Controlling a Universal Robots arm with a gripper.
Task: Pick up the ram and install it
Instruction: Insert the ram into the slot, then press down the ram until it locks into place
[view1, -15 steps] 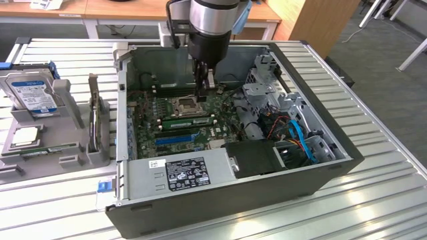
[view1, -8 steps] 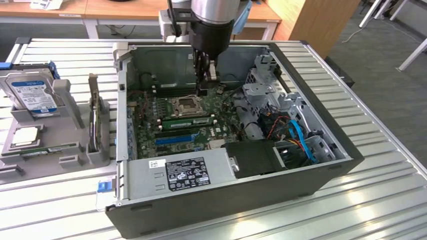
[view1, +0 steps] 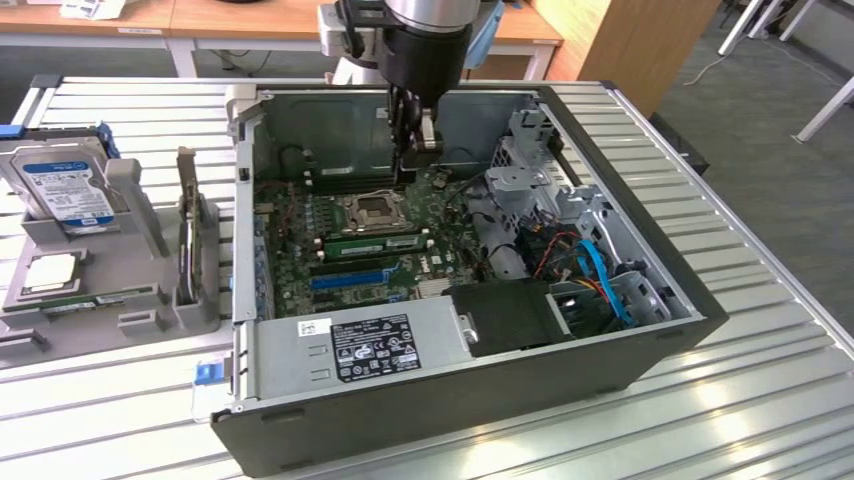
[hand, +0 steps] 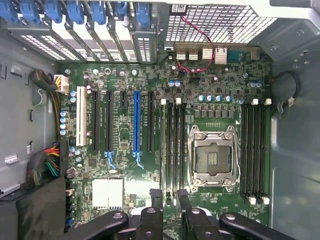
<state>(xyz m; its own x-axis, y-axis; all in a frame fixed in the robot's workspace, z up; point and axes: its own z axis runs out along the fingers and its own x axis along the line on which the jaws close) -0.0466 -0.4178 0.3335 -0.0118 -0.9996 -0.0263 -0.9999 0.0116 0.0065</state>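
- Claw (view1: 416, 158) hangs inside the case (view1: 467, 420), jaws half apart and holding nothing.
- Ram (view1: 96, 299) seems to lie in the tray (view1: 140, 322), at 9 o'clock from the case.
- A sound pick likely needs a mid-length grip, with the jaws square to its faces.

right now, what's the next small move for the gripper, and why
Probably lift straight up clear of the black computer case: the gripper hangs open and empty above the green motherboard, while what looks like the thin green ram stick lies outside in the grey tray at the exterior view's left.
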